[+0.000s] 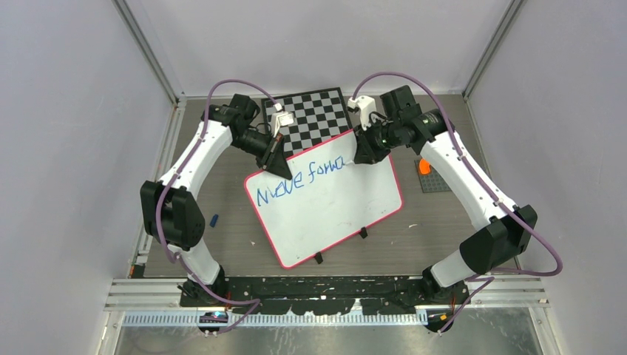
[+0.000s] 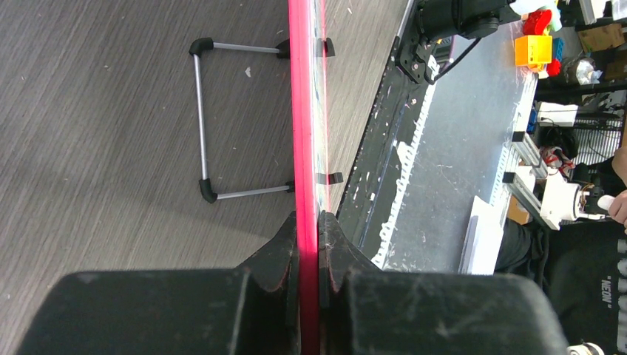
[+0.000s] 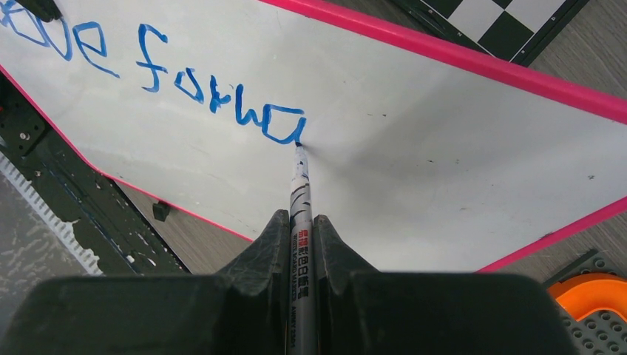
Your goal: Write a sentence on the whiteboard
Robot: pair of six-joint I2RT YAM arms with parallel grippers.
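Over the middle of the tabletop, the right gripper [image 3: 302,223] pinches a marker [image 3: 300,185], the left gripper [image 2: 309,225] the whiteboard [image 1: 333,218]. A board slip could spoil the sentence [image 1: 296,183].

Plain grey walls [image 1: 59,111] on three sides; dark wood-grain tabletop [image 1: 229,248]; aluminium corner posts [image 1: 150,52].
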